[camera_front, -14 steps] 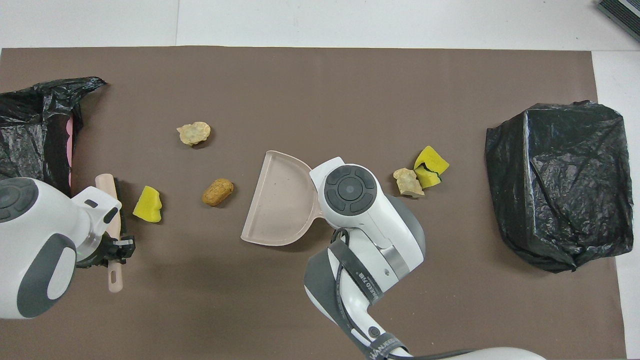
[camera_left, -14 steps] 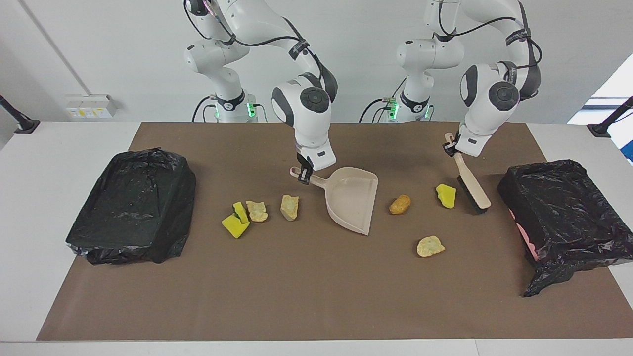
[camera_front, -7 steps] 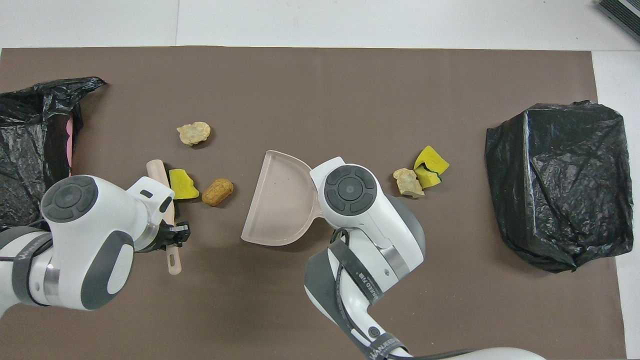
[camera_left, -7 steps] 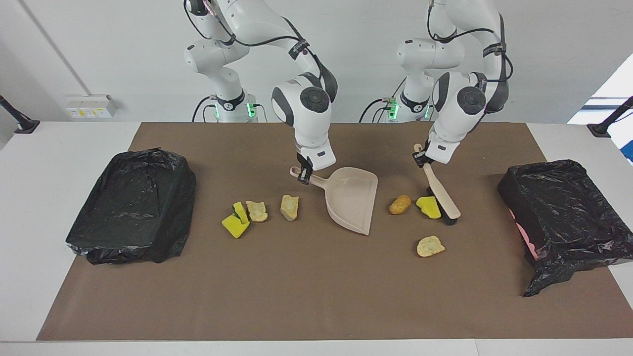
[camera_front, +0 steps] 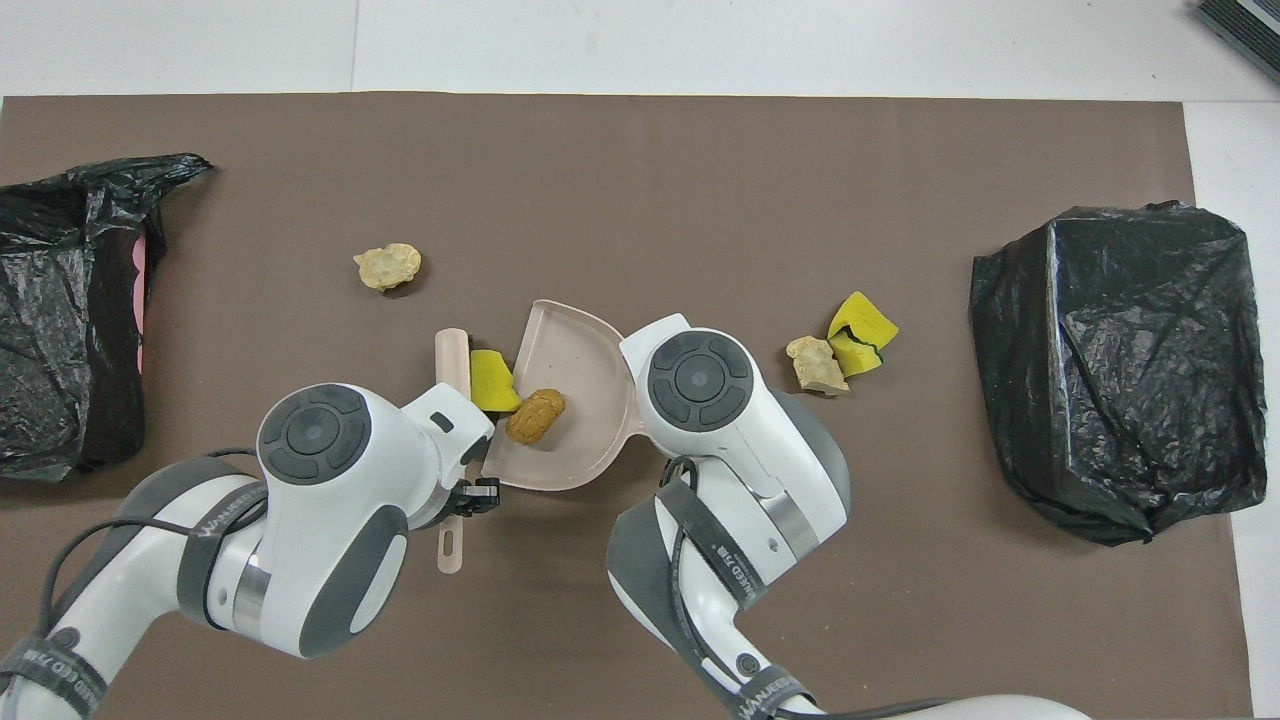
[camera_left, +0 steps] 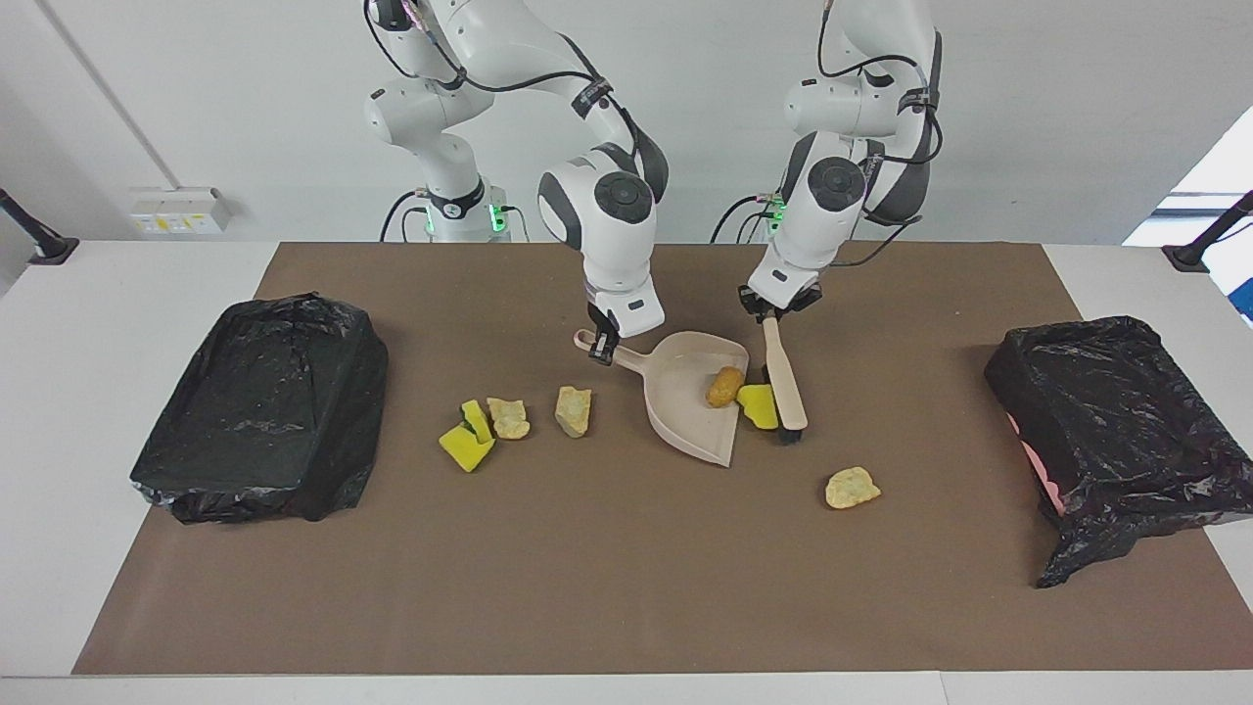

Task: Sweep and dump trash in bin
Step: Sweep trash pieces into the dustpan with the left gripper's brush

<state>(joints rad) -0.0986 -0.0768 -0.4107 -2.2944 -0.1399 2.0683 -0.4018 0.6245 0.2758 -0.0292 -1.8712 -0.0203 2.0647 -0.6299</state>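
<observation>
The right claw [camera_left: 599,345] is clenched on the handle of the beige dustpan [camera_left: 697,403], its pan flat on the counter; a golden-brown lump [camera_left: 723,386] lies in the pan and a yellow sponge piece [camera_left: 758,405] at its lip. Touching that sponge, the brush [camera_left: 786,384] is gripped tight at its handle by the left claw [camera_left: 773,311]

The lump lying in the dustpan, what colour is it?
Golden brown, lump in the beige dustpan; clearest in the facing view.
</observation>
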